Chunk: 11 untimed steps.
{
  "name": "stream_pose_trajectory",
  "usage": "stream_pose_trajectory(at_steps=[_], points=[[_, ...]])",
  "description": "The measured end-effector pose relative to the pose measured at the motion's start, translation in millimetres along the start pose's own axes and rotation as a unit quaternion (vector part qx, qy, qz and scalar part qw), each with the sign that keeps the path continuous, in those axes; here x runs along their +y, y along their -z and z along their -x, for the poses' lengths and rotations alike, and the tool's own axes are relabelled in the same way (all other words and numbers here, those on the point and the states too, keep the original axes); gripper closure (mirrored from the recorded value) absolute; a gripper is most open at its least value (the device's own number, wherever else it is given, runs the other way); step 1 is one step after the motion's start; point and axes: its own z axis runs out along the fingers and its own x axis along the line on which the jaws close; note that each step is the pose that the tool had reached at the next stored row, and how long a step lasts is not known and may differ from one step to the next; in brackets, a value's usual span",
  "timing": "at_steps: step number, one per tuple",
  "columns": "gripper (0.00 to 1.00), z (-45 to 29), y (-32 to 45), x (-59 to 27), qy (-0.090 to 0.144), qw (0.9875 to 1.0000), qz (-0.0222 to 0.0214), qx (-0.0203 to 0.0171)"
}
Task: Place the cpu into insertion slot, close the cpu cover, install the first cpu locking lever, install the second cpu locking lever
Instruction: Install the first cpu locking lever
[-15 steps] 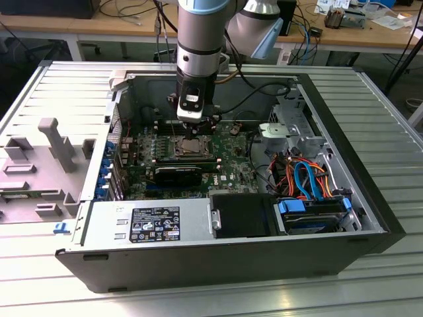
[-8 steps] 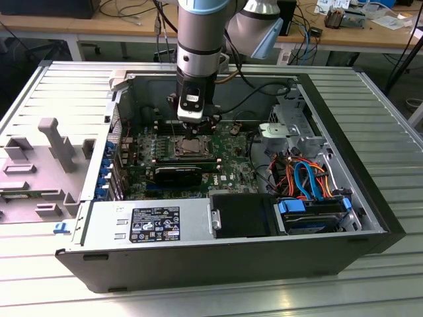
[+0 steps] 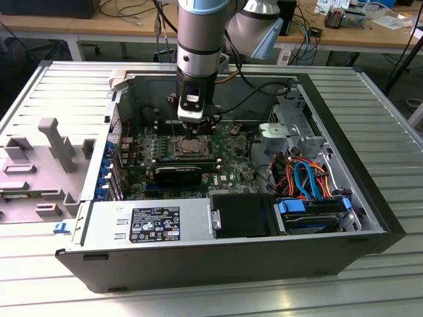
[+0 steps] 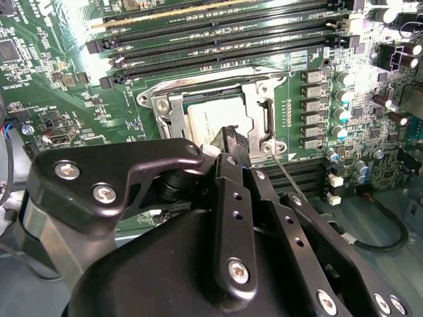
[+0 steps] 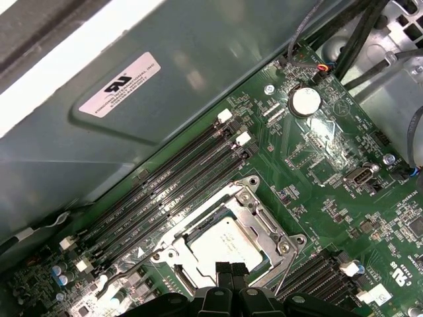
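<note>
Green circuit board, silver chip and black claw inside a grey computer case

The motherboard (image 5: 330,172) is bright green, dotted with small silver and black parts. The memory slots (image 5: 172,185) run across it as long black stripes. The cpu (image 5: 225,244) has a dull silver-grey top, and the cpu cover (image 5: 261,218) around it is shinier silver. The claw (image 5: 231,271) is matt black with silver screw heads. A round silver battery (image 5: 305,101) shows on the green. A white label (image 5: 119,84) with black print sits on the blue-grey case wall. In the exterior view, the case (image 3: 198,264) is dark grey, the cables (image 3: 304,175) are orange and blue, the clips (image 3: 99,178) are blue, and the ribbed surface (image 3: 383,105) is pale grey.
</note>
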Motion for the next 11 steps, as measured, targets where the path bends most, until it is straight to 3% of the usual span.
stream_pose_trajectory(at_steps=[11], points=[[0.89, 0.0, 0.0, 0.0, 0.004, 1.0000, -0.0002, -0.0001]])
